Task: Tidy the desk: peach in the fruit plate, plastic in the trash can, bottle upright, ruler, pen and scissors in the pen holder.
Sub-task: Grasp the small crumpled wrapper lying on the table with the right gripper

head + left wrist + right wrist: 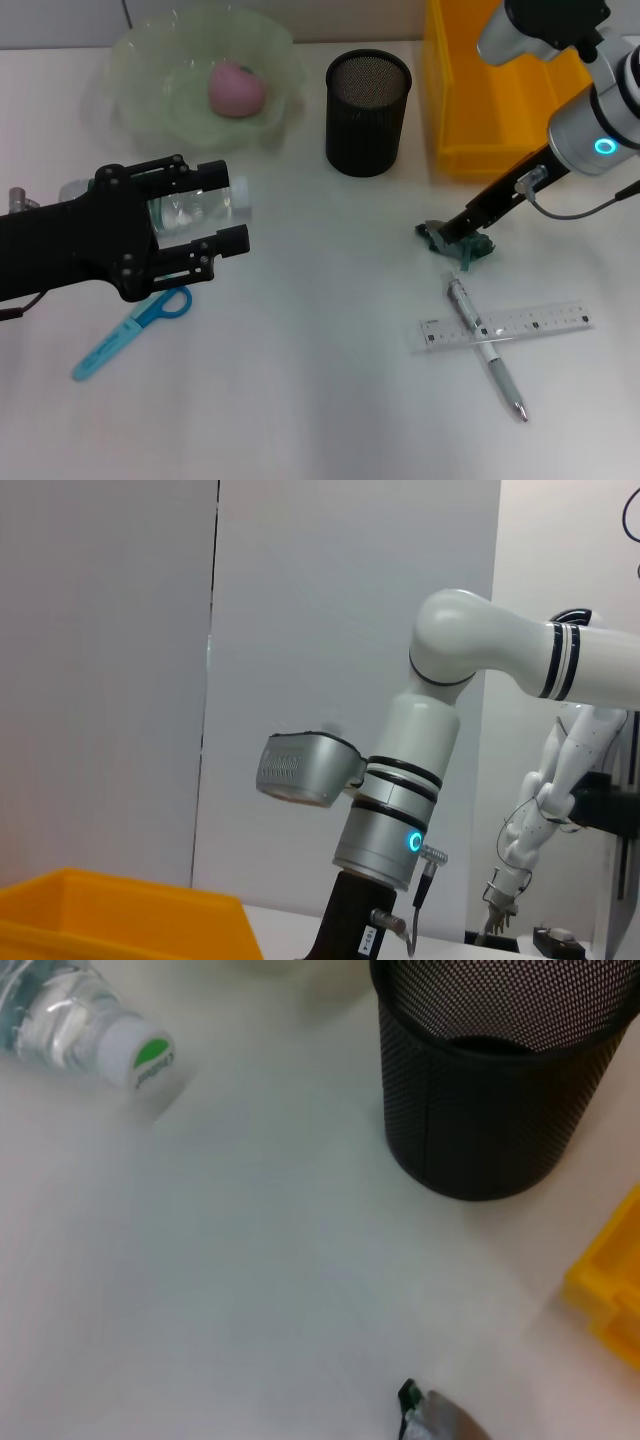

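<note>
The left gripper (205, 215) has its fingers spread above the water bottle (190, 208) lying on the desk (320, 400). The right gripper (447, 236) touches the crumpled plastic (462, 248); whether its fingers are closed cannot be told. The peach (236, 88) sits in the fruit plate (140, 110)

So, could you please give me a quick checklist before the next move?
1. Left claw above the lying bottle: ok.
2. Bottle upright: not ok.
3. Right claw at the plastic: ok; grip cannot tell.
4. Trash can open beside it: ok.
5. Peach in the fruit plate: ok.
6. Pen, ruler and scissors in the pen holder: not ok, all on the desk.
</note>
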Robot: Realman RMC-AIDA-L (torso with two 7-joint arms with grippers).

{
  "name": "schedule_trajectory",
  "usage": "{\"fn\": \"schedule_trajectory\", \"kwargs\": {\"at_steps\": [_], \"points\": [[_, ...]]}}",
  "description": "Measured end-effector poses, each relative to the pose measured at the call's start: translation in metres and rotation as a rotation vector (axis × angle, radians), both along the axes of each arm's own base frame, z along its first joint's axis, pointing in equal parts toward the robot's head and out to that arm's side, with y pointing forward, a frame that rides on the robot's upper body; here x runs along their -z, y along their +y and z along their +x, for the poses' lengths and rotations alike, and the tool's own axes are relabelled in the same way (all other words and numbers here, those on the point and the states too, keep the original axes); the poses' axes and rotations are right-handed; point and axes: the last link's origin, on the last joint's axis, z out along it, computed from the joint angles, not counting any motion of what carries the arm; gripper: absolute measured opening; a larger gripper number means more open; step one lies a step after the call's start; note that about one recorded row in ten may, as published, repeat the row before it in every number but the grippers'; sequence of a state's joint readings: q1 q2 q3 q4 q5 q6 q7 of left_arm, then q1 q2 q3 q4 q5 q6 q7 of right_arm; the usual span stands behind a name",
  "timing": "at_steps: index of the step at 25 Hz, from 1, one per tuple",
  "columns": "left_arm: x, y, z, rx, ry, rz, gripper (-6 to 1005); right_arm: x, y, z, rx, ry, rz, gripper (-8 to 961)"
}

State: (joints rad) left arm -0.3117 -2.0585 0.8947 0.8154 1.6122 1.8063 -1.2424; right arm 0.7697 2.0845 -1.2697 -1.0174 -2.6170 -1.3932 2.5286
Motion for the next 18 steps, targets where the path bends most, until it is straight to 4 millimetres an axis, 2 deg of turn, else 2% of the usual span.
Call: {"fn": "schedule_trajectory", "kwargs": {"at_steps": [18], "points": [[0.0015,0.0026,-0.0004,-0.004,0.004,0.009,680,0.0088,0.0017,0.0044,0.004,-0.009,-0.004,668]]}}
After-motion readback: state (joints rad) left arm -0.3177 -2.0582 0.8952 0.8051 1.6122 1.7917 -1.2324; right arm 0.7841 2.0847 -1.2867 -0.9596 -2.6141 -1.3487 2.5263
